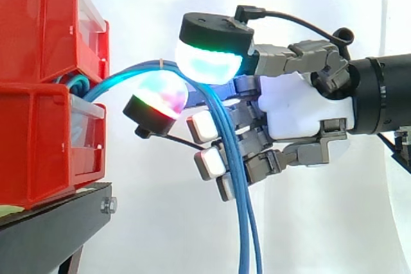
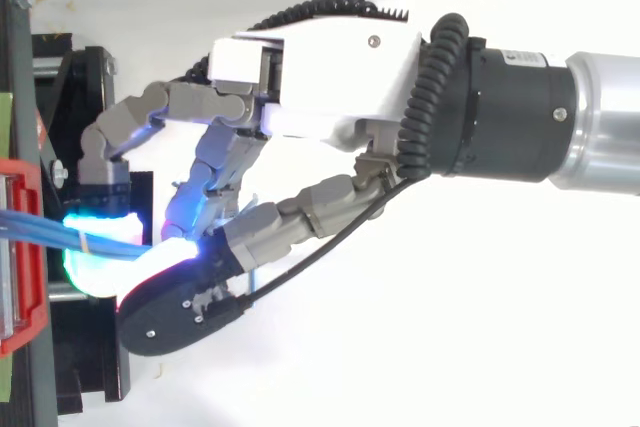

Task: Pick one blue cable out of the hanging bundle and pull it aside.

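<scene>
The red bins look like moulded plastic with a glossy sheen. The stand beneath them is matt black metal, with a bright steel bolt in its edge. The blue cables wear a smooth, faintly shiny sheath. The hand has a smooth white plastic palm and dull grey links. Its fingertips are milky, translucent domes capped in matt black. The white curtain behind is soft, unshiny cloth. The arm shows brushed silver metal.
</scene>
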`<state>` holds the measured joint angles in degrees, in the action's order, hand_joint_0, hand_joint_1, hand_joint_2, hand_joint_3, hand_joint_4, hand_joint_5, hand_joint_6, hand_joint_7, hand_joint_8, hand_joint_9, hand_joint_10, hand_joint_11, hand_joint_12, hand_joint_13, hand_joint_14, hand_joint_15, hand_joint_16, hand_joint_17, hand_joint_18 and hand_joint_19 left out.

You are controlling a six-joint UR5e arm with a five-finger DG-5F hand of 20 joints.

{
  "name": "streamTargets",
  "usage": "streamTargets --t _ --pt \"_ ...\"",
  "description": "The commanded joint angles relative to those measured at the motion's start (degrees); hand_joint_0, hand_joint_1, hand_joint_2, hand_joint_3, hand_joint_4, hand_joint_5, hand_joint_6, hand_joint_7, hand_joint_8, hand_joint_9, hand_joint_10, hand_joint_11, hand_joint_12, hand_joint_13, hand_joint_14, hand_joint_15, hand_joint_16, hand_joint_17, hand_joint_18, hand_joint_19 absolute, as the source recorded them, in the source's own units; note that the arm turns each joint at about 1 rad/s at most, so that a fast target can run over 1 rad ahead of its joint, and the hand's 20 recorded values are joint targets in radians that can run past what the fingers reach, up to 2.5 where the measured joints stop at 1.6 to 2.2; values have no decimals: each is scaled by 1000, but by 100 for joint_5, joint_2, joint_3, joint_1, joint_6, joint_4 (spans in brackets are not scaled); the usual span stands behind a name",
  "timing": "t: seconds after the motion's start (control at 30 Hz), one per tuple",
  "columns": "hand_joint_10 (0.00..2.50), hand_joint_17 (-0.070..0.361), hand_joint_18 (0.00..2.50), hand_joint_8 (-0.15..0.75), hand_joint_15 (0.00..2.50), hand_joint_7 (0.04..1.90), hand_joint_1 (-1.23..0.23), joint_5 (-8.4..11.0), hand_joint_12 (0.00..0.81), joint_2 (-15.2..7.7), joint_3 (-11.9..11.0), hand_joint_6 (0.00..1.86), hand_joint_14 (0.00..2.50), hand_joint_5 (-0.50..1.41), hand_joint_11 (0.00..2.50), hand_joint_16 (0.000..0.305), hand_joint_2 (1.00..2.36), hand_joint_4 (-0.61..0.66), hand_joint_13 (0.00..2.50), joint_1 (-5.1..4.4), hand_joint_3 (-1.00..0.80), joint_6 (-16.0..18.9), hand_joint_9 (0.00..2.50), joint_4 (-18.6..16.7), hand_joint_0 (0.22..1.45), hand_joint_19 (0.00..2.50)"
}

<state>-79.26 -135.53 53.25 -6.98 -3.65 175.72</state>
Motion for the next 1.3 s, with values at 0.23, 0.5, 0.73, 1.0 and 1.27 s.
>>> streamTargets --t 0.23,0.5,0.73,1.0,1.27 --pt "24 113 779 259 571 786 -835 -2 363 0 -25 884 23 -76 584 50 1008 90 938 21 -384 -22 1158 59 536 702" --pt "22 123 821 272 563 796 -680 -98 378 0 -25 850 24 -61 525 55 1001 85 979 92 -473 -31 1191 59 486 700" --pt "21 140 898 307 529 798 -721 -142 412 0 -60 840 19 -52 483 62 1007 86 1031 109 -252 -31 1226 86 565 647" --pt "20 155 949 323 523 677 -816 -151 441 9 -78 909 19 -77 555 69 1415 -93 1017 136 -95 -119 1182 270 498 615" --pt "25 104 748 226 562 701 -937 -151 333 9 -368 943 25 -107 609 46 1011 -241 882 153 -327 -356 1046 666 744 665"
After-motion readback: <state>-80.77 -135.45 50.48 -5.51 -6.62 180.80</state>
